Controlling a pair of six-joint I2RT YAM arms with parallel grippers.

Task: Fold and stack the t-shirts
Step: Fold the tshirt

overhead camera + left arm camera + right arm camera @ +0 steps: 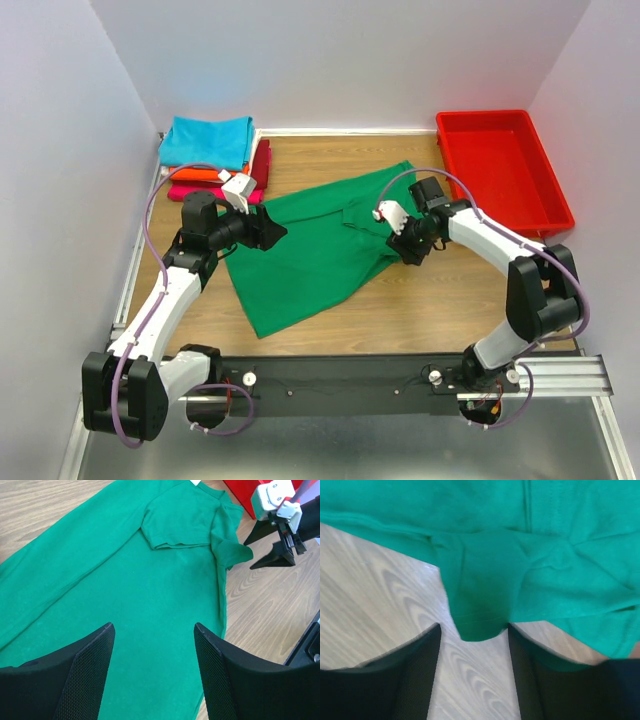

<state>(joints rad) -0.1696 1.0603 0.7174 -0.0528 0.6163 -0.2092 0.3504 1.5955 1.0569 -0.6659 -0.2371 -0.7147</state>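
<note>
**A:** What is the surface looking like?

**B:** A pale wood-grain tabletop [430, 310], smooth, is lying between plain white walls [350, 60]. A black bar [340, 382] is running along the near edge, carrying both arm bases.

**A:** What is sitting on it?

**B:** A red tray [480, 116] of hard glossy plastic, rectangular with a raised rim, is sitting in the far right corner. A stack [225, 150] of folded shirts is resting in the far left corner. The turquoise tee [208, 140] is lying on top, the orange tee [205, 173] and the magenta tee [195, 192] below it. The dark red tee [263, 160] is showing at the right side.

**A:** And the big one?

**B:** The green t-shirt [310, 255] is lying spread across the middle of the tabletop, slanting from near left to far right. It is soft matte knit, mostly flat. One sleeve is lying folded over the body; the other is bunching into a small rumple near the right arm.

**A:** The tools?

**B:** The left tool [153, 627] is hovering over the green cloth. Its black fingers [85, 670], faced with fine mesh, are standing apart with nothing between them. The right tool [474, 628] is also standing apart, with the sleeve end lying under the gap, unclamped. I cannot tell whether it is touching the cloth.
</note>
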